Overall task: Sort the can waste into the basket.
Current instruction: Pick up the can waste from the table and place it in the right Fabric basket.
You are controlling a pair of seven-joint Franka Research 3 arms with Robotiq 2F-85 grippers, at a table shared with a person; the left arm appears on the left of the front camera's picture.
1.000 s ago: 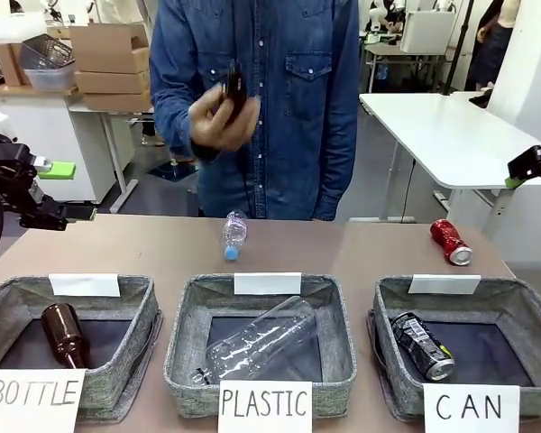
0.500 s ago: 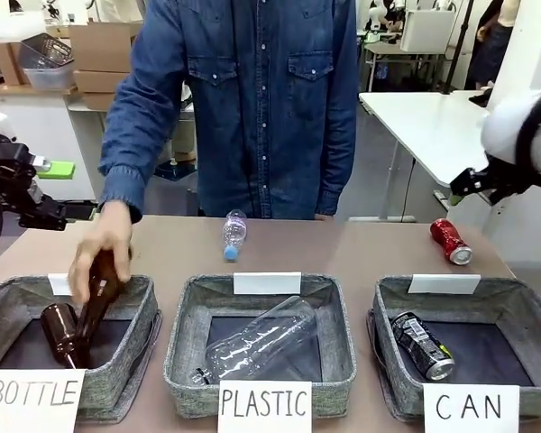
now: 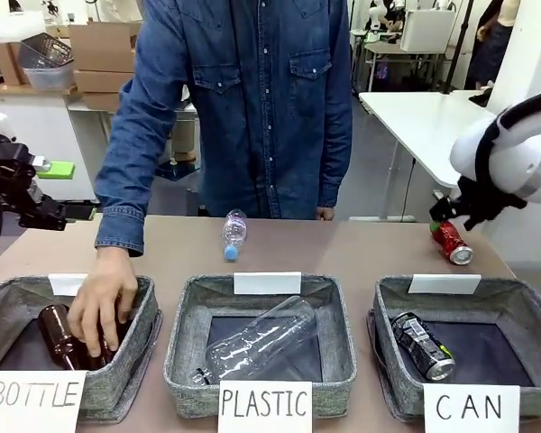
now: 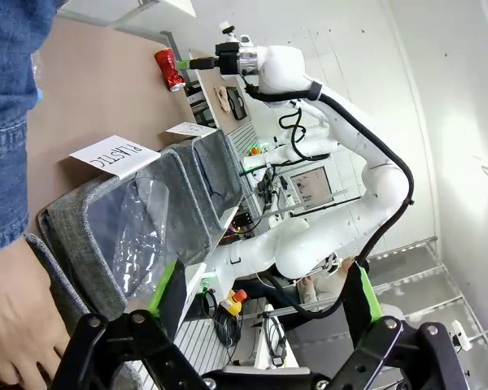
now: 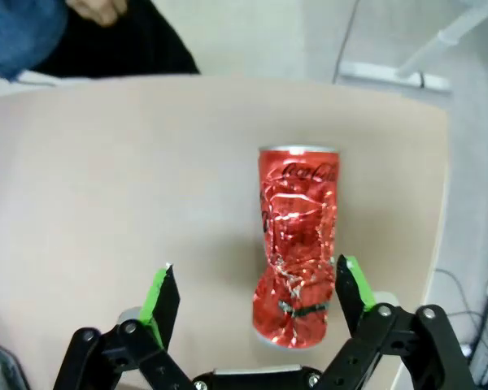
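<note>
Front: black can [image 3: 422, 345] inside CAN basket [image 3: 385, 334]; red can [image 3: 451, 242] on table [image 3: 361, 248] just behind it | Right wrist: we see right claw [image 5: 256, 286] wide, red can's crushed end between its fingers | Left claw [image 4: 264, 280] wide, well apart from basket

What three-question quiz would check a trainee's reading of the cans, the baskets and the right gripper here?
1. True or false: the red can lies in the CAN basket.
2. What lies in the CAN basket? A) a black can B) a clear bottle C) a brown bottle
3. Fill in: the right gripper, by the red can, is ____.
Key: 1 false, it lies on the table; 2 A; 3 open.
</note>
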